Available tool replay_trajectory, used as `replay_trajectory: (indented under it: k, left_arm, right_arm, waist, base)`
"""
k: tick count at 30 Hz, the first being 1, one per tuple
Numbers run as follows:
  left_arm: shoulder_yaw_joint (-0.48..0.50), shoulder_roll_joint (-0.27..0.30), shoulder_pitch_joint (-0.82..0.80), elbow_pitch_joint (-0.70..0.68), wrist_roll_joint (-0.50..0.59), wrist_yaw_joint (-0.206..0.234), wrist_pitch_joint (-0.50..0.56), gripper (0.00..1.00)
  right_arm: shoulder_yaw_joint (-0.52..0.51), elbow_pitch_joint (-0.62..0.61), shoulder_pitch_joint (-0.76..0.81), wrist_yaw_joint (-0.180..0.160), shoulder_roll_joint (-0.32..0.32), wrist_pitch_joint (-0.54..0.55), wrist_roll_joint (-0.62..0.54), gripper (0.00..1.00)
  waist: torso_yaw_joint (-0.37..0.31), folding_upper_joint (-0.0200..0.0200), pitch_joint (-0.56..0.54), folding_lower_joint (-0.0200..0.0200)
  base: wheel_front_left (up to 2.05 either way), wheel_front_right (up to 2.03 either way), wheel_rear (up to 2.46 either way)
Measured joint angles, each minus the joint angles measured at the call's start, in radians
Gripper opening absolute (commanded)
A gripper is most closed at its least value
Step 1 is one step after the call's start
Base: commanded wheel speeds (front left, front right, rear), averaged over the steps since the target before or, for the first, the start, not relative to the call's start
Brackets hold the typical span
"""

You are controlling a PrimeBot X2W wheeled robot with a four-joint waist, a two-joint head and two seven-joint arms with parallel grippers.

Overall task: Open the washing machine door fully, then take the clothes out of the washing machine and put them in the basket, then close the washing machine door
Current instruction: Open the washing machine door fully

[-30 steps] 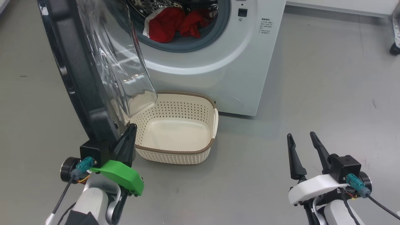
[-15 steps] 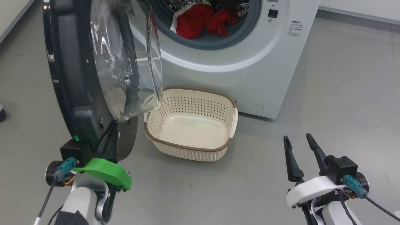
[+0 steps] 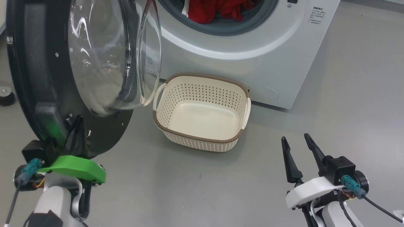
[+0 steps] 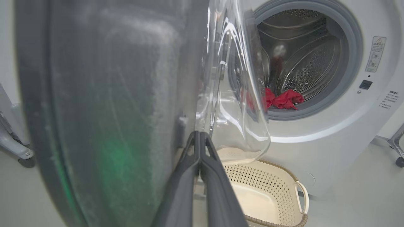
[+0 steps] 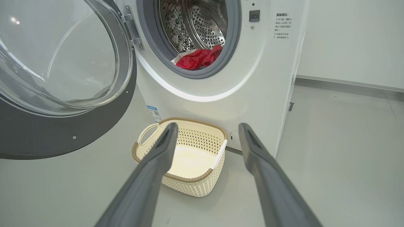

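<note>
The washing machine (image 3: pixel 252 60) stands ahead with its door (image 3: pixel 31 78) swung out to the left, the clear glass bowl (image 3: pixel 104 56) bulging toward the basket. Red clothes (image 3: pixel 217 9) lie in the drum, also seen as clothes (image 5: pixel 199 58) behind the grey ring. The cream basket (image 3: pixel 195 138) sits empty on the floor in front of the machine. My left gripper (image 3: pixel 78 121) is shut, its fingers (image 4: pixel 202 164) lying against the inner face of the door's lower rim. My right gripper (image 3: pixel 294 137) hangs open and empty at the lower right, pointing toward the basket (image 5: pixel 186 178).
Grey floor spreads around the machine and basket. A dark caster wheel (image 3: pixel 4 96) stands at the far left behind the door. Another wheeled leg (image 4: pixel 400 160) is to the machine's right. A white wall with a baseboard (image 5: pixel 347 82) runs behind.
The head view has shifted. The door has swung further out to the left, with my shut left gripper staying against its lower rim. The right gripper has kept its open pose.
</note>
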Motion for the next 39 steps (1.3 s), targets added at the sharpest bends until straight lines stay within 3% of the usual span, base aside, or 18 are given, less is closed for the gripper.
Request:
replay_trajectory:
  k: [17,39]
  left_arm:
    - [0.156,0.085,-0.043,0.015,-0.081,0.015,-0.017,0.0]
    - [0.285,0.195,-0.151,0.119,-0.151,0.015,-0.026,0.0]
  right_arm:
    - [0.022,0.011,-0.04,0.001,-0.008,0.008,-0.035,1.0]
    - [0.033,-0.01,-0.109,-0.001,-0.039,0.036,-0.069,1.0]
  waist:
    - [-0.012,0.0,0.099,0.0]
    - [-0.042,0.0,0.241,0.0]
  base:
    - [0.0,0.0,0.0]
    - [0.0,0.0,0.0]
